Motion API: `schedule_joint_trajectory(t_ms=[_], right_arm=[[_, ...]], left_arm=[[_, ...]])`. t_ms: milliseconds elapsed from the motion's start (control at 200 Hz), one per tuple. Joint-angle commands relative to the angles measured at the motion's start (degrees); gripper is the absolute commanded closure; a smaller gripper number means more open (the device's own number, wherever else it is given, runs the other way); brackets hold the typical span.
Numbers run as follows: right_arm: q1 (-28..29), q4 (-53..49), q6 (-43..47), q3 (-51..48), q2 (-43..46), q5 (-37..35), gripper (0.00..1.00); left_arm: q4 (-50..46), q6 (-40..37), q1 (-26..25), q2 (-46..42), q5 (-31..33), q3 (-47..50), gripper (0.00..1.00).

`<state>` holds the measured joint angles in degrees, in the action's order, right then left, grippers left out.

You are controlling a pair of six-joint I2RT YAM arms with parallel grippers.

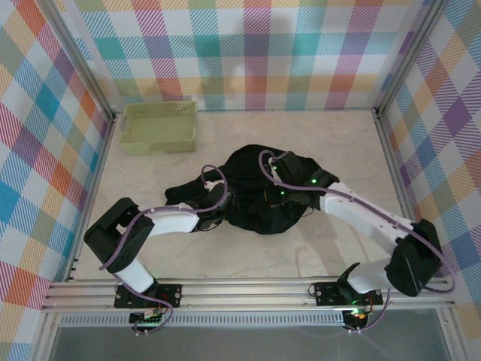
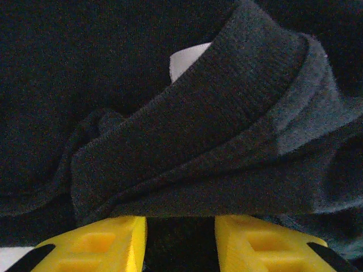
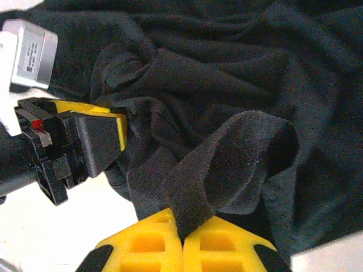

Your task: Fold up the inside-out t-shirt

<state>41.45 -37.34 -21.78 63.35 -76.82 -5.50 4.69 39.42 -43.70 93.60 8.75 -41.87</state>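
The inside-out t-shirt (image 1: 252,169) lies crumpled in a dark heap at the middle of the table (image 1: 338,143), with one flap trailing out toward 9 o'clock. A pale green basket (image 1: 159,143) sits apart from it at about 10 o'clock, near the back wall.

The right gripper (image 3: 182,226) is held well above the heap just off its centre, toward 4 o'clock. Its yellow fingers are pressed together on a ribbed band (image 3: 227,153) of the shirt, and the band loops up from the pinch.

The left gripper (image 2: 180,226) sits at the shirt's 8 o'clock edge. Its two yellow fingers (image 2: 91,243) stand somewhat apart, with black cloth lying over the tips and in the gap between them — whether they actually clamp it I cannot tell. Just beyond them a thick ribbed fold runs across, and a small white tag (image 2: 190,59) peeks out above it at 12 o'clock.
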Motion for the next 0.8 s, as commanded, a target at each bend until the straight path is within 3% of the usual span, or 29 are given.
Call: schedule_joint_trajectory(t_ms=[0, 110, 210, 345, 475, 585, 675, 795], right_arm=[[0.4, -9.6, -0.3, 2.2, 3.1, -9.4, 1.0], [0.4, -13.8, -0.8, 3.5, 4.4, -14.2, 0.99], [0.4, -13.9, -0.7, 3.2, 4.7, -12.8, 0.93], [1.6, -8.7, -0.1, 1.0, 4.5, -2.1, 0.72], [2.6, -2.5, -0.1, -1.7, 6.2, 10.4, 0.67], [2.0, -4.5, -0.9, -2.9, 7.1, 1.3, 0.64], [-2.0, -7.0, -1.9, -4.5, 6.3, -4.5, 0.65], [-12.4, -2.9, -3.5, -10.1, 6.4, 2.5, 0.61]], left_arm=[[-4.1, 0.4, -0.8, 2.9, -0.4, 0.0, 0.63], [-4.5, 0.2, -0.9, 3.3, -0.3, -0.5, 0.63], [-4.5, 0.2, -1.2, 3.2, -0.1, -0.7, 0.63], [-5.1, 0.2, -1.3, 3.4, 0.1, -1.2, 0.63], [-5.6, 0.1, -1.3, 3.5, 0.4, -1.5, 0.63], [-5.9, 0.0, -1.3, 3.4, 0.5, -1.6, 0.63], [-5.9, -0.1, -1.3, 3.6, 0.4, -1.8, 0.63], [-5.6, 0.0, -1.4, 3.5, 0.4, -1.7, 0.63]])
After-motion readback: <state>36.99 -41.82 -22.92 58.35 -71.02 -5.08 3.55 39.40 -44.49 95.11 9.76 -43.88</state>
